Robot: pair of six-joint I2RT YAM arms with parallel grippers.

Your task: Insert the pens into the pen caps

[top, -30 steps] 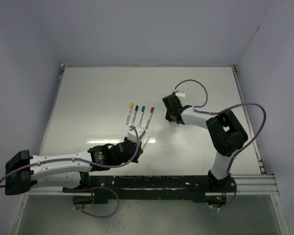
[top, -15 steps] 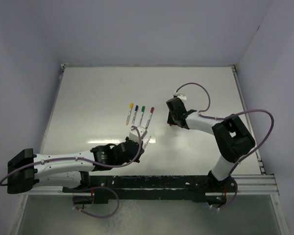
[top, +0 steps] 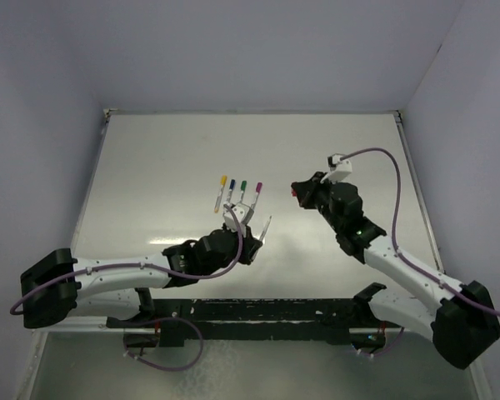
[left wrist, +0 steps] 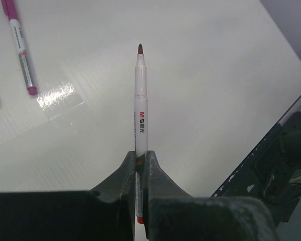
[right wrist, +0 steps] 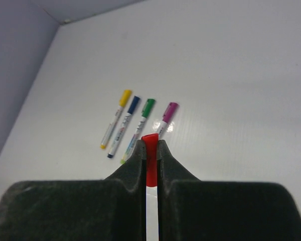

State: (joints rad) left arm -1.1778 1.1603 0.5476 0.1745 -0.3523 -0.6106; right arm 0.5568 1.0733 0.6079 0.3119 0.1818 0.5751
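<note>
My left gripper (left wrist: 140, 156) is shut on a whitish pen (left wrist: 141, 110); its bare red tip (left wrist: 140, 48) points away from the jaws, above the table. From above, this pen (top: 267, 226) sticks out of the left gripper (top: 255, 237) just below the row of pens. My right gripper (right wrist: 150, 144) is shut on the red pen cap (right wrist: 150, 158), held off the table. In the top view the right gripper (top: 299, 194) hangs to the right of the row, apart from the left one. Capped yellow (right wrist: 115, 118), blue (right wrist: 124, 125), green (right wrist: 139, 127) and purple (right wrist: 166, 114) pens lie side by side.
The white table (top: 167, 150) is walled at the back and on both sides. The row of capped pens (top: 237, 194) lies mid-table, just beyond the left gripper. A dark metal rail (top: 267, 312) with the arm bases runs along the near edge.
My right gripper closed on the red cap, lifted it off the table and turned as the arm swung outward. The left gripper carried its pen slightly right and forward.
</note>
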